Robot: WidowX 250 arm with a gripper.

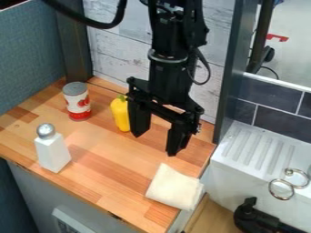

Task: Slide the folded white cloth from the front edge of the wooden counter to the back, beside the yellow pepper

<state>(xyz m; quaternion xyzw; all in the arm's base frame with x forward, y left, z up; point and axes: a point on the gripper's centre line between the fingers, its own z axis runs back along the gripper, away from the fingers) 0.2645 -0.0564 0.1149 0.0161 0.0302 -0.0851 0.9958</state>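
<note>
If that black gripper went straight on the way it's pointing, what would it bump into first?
Probably the wooden countertop below the gripper, though its height is unclear; the pale cloth might come first.

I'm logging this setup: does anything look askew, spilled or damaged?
The cream cloth lies askew at the right edge of the wooden counter, its corner seeming to poke past it. The can and white shaker stand upright; no spill or damage shows.

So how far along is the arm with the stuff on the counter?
Nothing looks done yet. The gripper is empty, jaws apart above the counter. Can, yellow item and shaker stand upright, cloth lies near the edge; any grasp looks left to do.
</note>
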